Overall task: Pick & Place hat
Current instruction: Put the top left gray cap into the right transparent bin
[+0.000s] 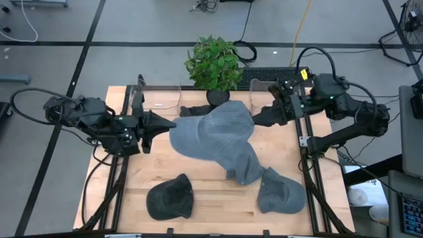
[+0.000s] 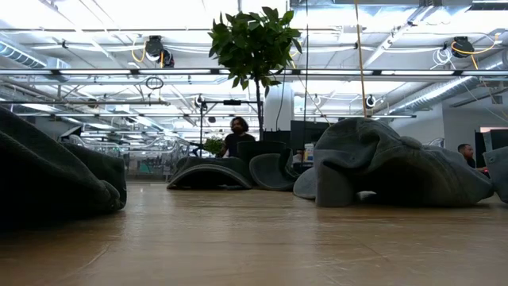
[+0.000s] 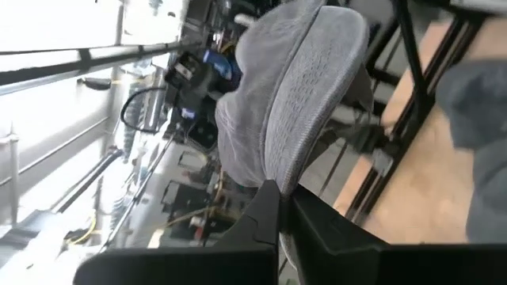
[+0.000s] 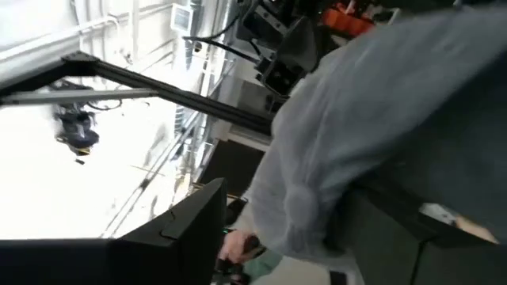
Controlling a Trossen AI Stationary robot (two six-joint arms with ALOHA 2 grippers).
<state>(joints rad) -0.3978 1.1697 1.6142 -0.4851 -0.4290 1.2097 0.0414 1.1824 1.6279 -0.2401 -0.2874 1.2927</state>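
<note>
Left gripper (image 1: pixel 170 123): fingers closed on the brim edge of the large grey hat (image 1: pixel 218 135), seen pinched between the two dark fingers (image 3: pixel 265 210) in the left wrist view, where the cloth shows a fine woven, ribbed texture. Right gripper (image 1: pixel 259 116): jaws partly open at the opposite edge of the same hat, cloth lying against them; whether they grip it cannot be told. The large grey hat, soft and rumpled, spans the space between both grippers, just in front of the potted plant (image 1: pixel 215 63), its crown draped toward a smaller grey cap (image 1: pixel 281 192). A dark cap (image 1: pixel 170 198), rounded and matte, lies well apart from the plant, on the pale wood-grain table (image 1: pixel 211 211). In the low view another grey cap (image 2: pixel 389 163) forms a slumped mound right of the plant stem
</note>
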